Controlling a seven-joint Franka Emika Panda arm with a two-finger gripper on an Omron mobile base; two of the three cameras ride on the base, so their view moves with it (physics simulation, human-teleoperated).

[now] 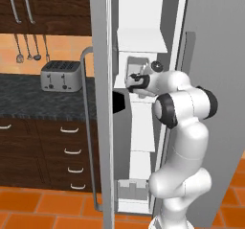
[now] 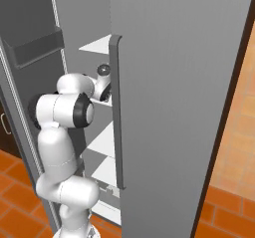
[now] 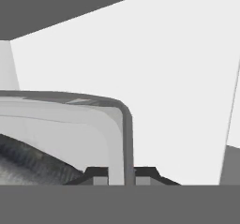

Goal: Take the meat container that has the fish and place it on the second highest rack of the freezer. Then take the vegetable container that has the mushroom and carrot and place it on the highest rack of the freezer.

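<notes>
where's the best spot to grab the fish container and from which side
Grip the thin upright rim of the meat container, one finger inside and one outside, coming from its open front edge. The gripper is shut on that wall beside the fish.

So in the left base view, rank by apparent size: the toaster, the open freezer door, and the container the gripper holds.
Largest to smallest, as they appear:
1. Freezer door, running top to bottom of the view.
2. Toaster.
3. Container, partly hidden by the gripper shut on its rim, so its full size is unsure; it also sits farther away than the door.
</notes>
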